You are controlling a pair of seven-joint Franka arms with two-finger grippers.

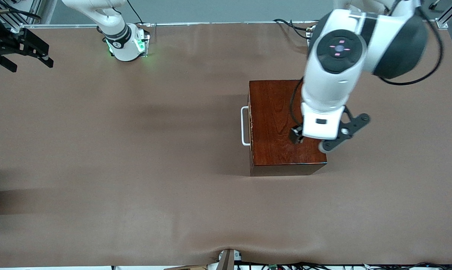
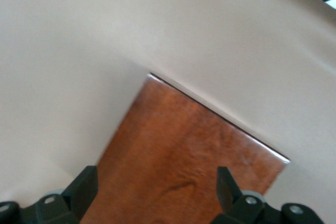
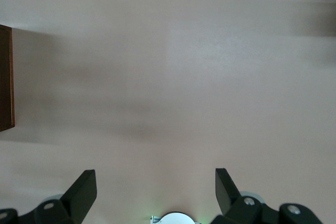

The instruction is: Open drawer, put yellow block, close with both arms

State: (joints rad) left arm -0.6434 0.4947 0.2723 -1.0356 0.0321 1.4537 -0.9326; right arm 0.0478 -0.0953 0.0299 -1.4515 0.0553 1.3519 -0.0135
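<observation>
While the left gripper point(image 2: 155, 192) hangs over the wooden box point(image 1: 276, 123), fingers spread and empty, the left arm hides part of the lid. The drawer sits shut, its white handle point(image 1: 244, 126) facing the right arm's end. The right gripper point(image 3: 155, 192), jaws wide, waits over bare table point(image 1: 136, 150); no yellow block shows.

Brown matte table cover point(image 1: 136, 157), faint soft shadows; aluminium frame rails point(image 1: 449, 15) at corner; cables point(image 1: 323, 265) along camera-side edge.
</observation>
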